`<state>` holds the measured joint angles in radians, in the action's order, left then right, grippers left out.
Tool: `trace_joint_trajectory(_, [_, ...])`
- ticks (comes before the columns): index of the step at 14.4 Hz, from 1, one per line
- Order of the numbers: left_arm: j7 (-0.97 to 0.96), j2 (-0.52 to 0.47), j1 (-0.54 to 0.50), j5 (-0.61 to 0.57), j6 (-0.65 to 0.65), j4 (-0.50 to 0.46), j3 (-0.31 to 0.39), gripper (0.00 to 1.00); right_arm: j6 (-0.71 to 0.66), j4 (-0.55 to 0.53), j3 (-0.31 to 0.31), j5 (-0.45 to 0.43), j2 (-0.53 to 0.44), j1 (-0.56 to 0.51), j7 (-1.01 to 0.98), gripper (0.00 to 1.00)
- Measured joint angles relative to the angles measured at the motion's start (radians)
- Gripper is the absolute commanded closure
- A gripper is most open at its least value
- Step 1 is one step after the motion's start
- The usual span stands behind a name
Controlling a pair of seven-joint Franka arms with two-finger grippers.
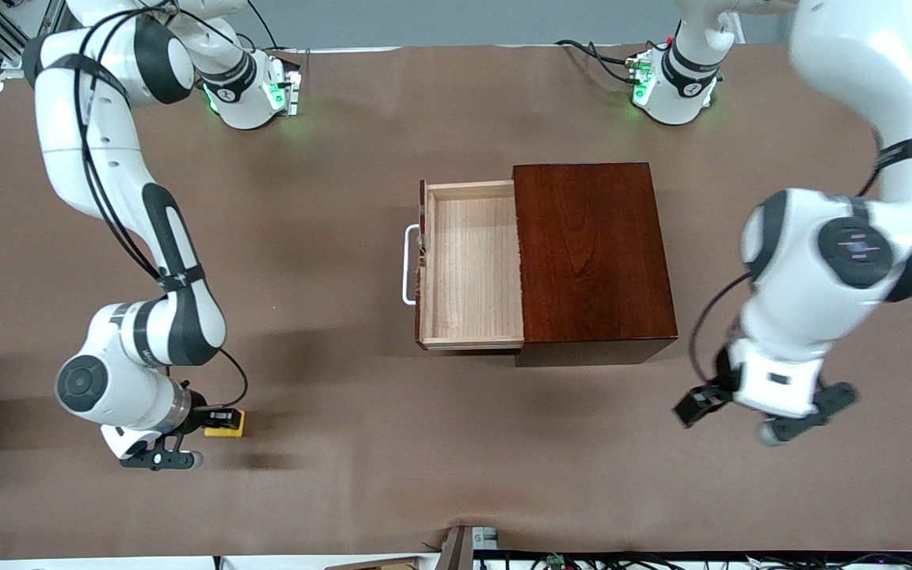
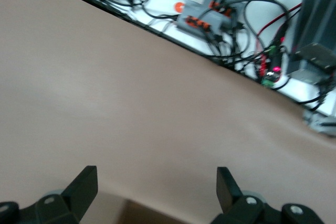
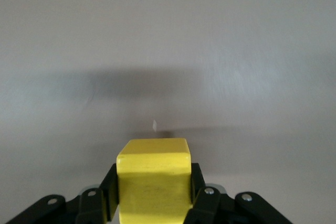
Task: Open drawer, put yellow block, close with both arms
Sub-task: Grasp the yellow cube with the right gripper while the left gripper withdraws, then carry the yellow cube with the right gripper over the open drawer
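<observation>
The small yellow block (image 1: 229,428) is low at the table near the front camera's edge, toward the right arm's end. My right gripper (image 1: 221,417) is shut on it, and in the right wrist view the block (image 3: 153,174) fills the gap between the black fingers (image 3: 109,190). The drawer (image 1: 472,269) stands pulled out of the dark reddish-brown box (image 1: 590,253), empty, its white handle (image 1: 408,265) facing the right arm's end. My left gripper (image 1: 693,408) (image 2: 156,178) hangs open over bare table beside the box, holding nothing.
The brown table cover (image 1: 345,237) spreads around the box. In the left wrist view, cables and a grey power strip (image 2: 202,17) lie past the table's edge. Both arm bases (image 1: 254,91) (image 1: 674,91) stand along the edge farthest from the front camera.
</observation>
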<state>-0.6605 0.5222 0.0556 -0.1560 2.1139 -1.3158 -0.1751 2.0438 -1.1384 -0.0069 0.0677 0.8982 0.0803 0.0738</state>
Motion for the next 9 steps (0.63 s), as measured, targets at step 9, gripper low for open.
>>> trace_joint_trajectory(9, [0.412, -0.323, -0.245, 0.038, -0.287, -0.216, -0.147, 0.00, -0.501, -0.043, 0.020, 0.011, -0.485, 0.135, 0.127, 1.00])
